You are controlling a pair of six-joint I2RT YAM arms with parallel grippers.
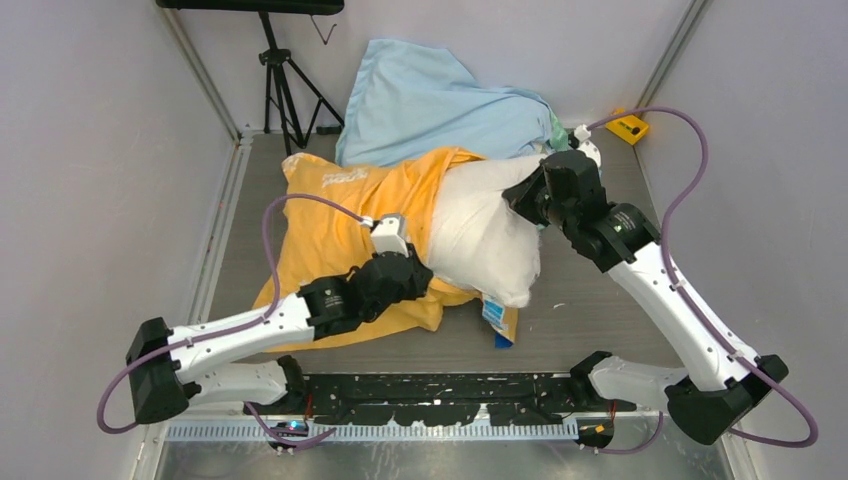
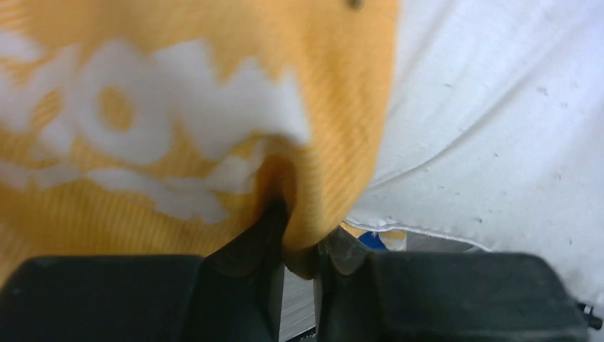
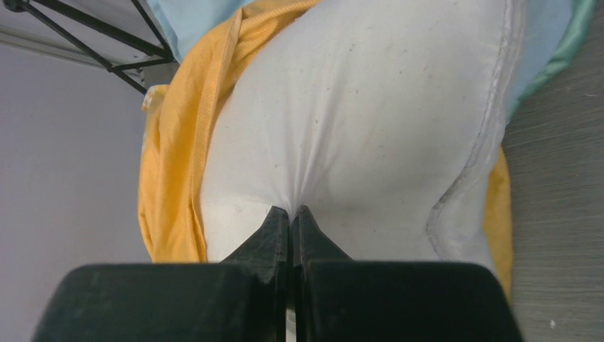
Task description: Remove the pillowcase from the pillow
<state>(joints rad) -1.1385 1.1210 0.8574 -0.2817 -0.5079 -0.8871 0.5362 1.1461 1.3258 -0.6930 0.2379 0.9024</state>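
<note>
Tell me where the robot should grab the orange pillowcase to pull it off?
Pinch the pillowcase at its loose open edge beside the pillow, coming from the near side, where the left gripper pinches it. The cloth bunches into a thin fold there, and the pillow pokes out rightward, so pulling left should slide it off.

The pillow (image 1: pixel 485 235) protrudes rightward from the pillowcase (image 1: pixel 340 220).

The pillow (image 1: pixel 485 245) juts half out of the pillowcase (image 1: pixel 330 210), the right gripper (image 1: pixel 514 200) apparently pinching its far end.
</note>
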